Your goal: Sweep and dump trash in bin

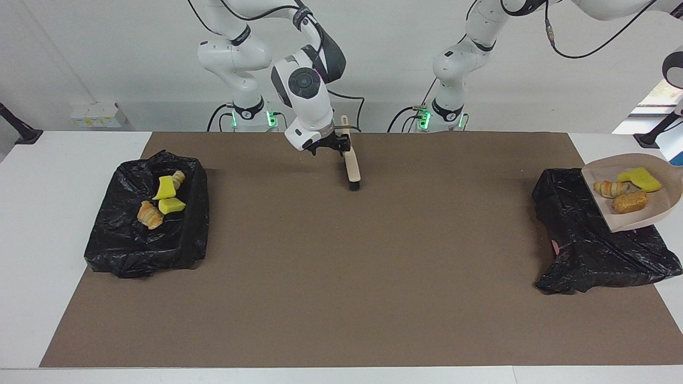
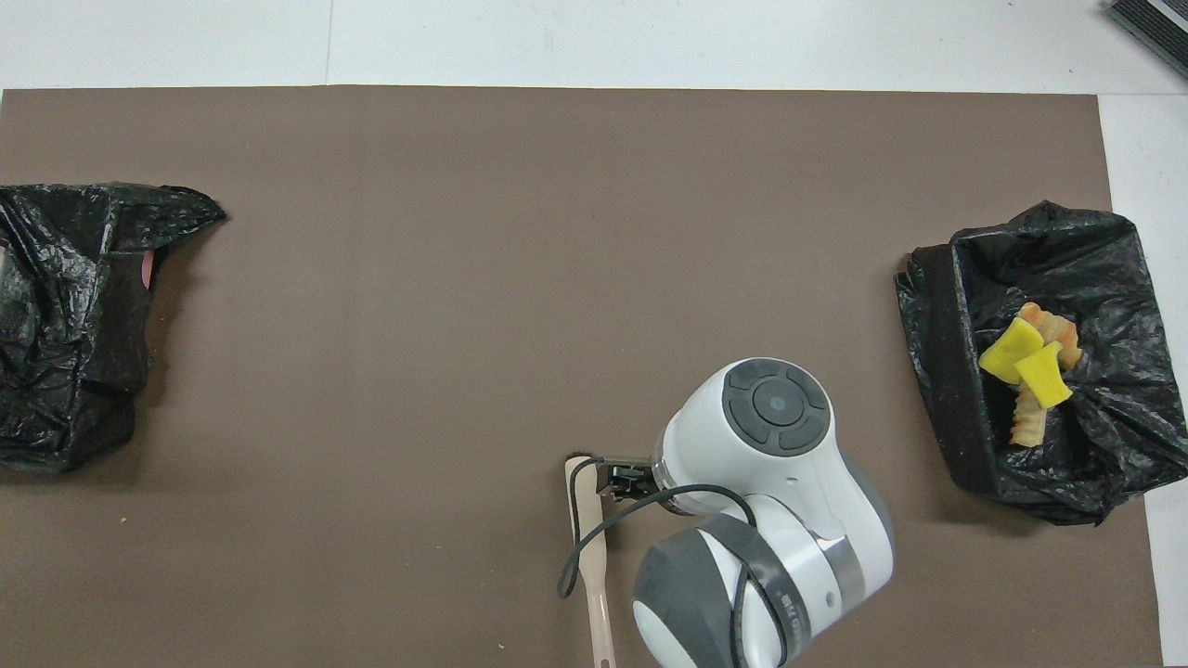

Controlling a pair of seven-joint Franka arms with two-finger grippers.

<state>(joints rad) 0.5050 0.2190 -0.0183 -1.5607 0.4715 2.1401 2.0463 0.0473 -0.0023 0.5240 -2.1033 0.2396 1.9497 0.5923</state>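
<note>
My right gripper (image 1: pixel 336 145) is letting go of the handle of a beige brush (image 1: pixel 352 169) whose black bristles touch the brown mat close to the robots; both also show in the overhead view, the gripper (image 2: pixel 622 478) and the brush (image 2: pixel 595 566). My left gripper (image 1: pixel 673 150) is at the frame's edge and holds a beige dustpan (image 1: pixel 659 205) tilted over the black-lined bin (image 1: pixel 587 240) at the left arm's end. On the dustpan lie a yellow sponge chunk (image 1: pixel 640 179), a croissant (image 1: pixel 611 188) and a bread roll (image 1: pixel 629 201).
A second black-lined bin (image 1: pixel 176 234) at the right arm's end holds several bits of trash (image 1: pixel 163 197), also in the overhead view (image 2: pixel 1030 371). The brown mat (image 1: pixel 341 277) covers most of the white table. The left arm's bin shows in the overhead view (image 2: pixel 65 315).
</note>
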